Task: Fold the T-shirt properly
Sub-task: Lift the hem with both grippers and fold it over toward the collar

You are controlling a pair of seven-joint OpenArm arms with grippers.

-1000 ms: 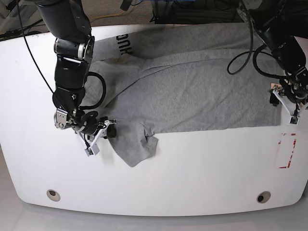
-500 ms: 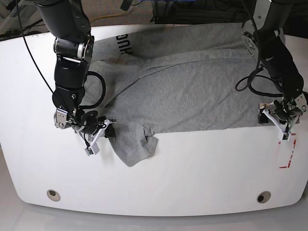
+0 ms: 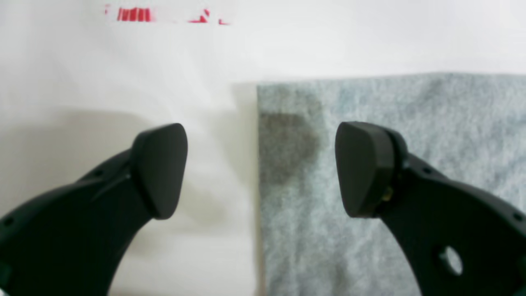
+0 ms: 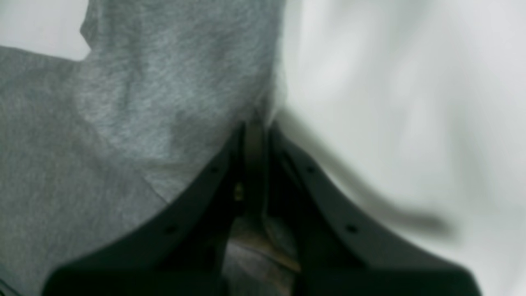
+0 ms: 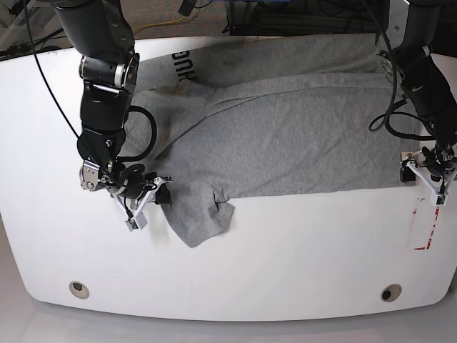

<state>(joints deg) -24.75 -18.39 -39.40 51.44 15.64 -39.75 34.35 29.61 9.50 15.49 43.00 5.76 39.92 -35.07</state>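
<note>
The light grey T-shirt (image 5: 285, 136) lies spread across the white table (image 5: 300, 250), with dark lettering (image 5: 184, 66) at its far left edge. A sleeve (image 5: 200, 214) lies bunched at the front left. My right gripper (image 5: 156, 196) is shut on the sleeve's left edge; in the right wrist view its tips (image 4: 254, 127) pinch the grey fabric (image 4: 144, 102). My left gripper (image 5: 428, 176) is open at the shirt's front right corner. In the left wrist view it (image 3: 261, 168) straddles the shirt's edge (image 3: 390, 107), one finger over cloth and one over bare table.
Red tape marks (image 5: 426, 225) lie on the table just in front of my left gripper and also show in the left wrist view (image 3: 135, 14). Two round fittings (image 5: 79, 289) (image 5: 390, 292) sit near the front edge. Black cables (image 5: 143, 128) hang by both arms.
My left gripper came down toward the front along the shirt's right edge, swung in left, then back right onto the corner. My right gripper closed on the sleeve, barely moving.
</note>
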